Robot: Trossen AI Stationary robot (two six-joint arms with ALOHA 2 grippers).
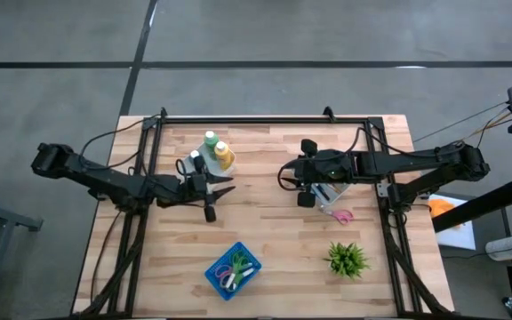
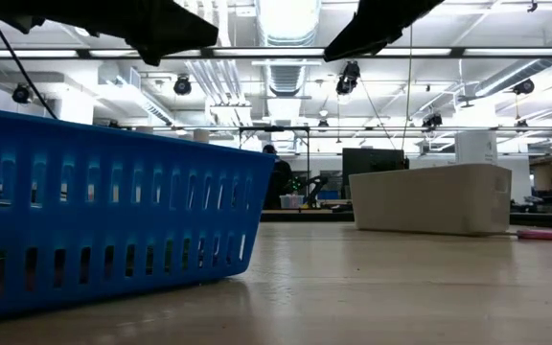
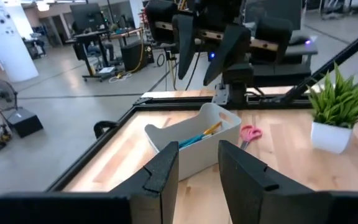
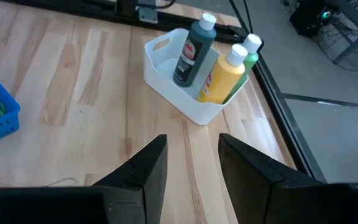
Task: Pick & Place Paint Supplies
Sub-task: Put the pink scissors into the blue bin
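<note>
Three squeeze bottles, dark grey [image 4: 191, 53], yellow-orange [image 4: 225, 74] and green [image 4: 248, 51], stand upright in a white bin [image 4: 166, 81] at the table's far left [image 1: 204, 158]. Thin brushes [image 3: 197, 137] lie slanted in a second white bin [image 3: 194, 146] at the right. My left gripper [image 1: 220, 194] hovers open just on the near side of the bottle bin, its fingers [image 3: 166, 177] pointing toward the table's right. My right gripper [image 1: 302, 173] hangs open above the table beside the brush bin, pointing left; nothing is between its fingers [image 4: 148, 168].
A blue slotted basket [image 1: 234, 269] with coloured items sits near the front edge, middle. Pink scissors [image 1: 340, 215] lie beside the brush bin. A small potted plant [image 1: 347, 258] stands at the front right. A dark metal frame [image 1: 265, 118] runs along the table's far edge and sides.
</note>
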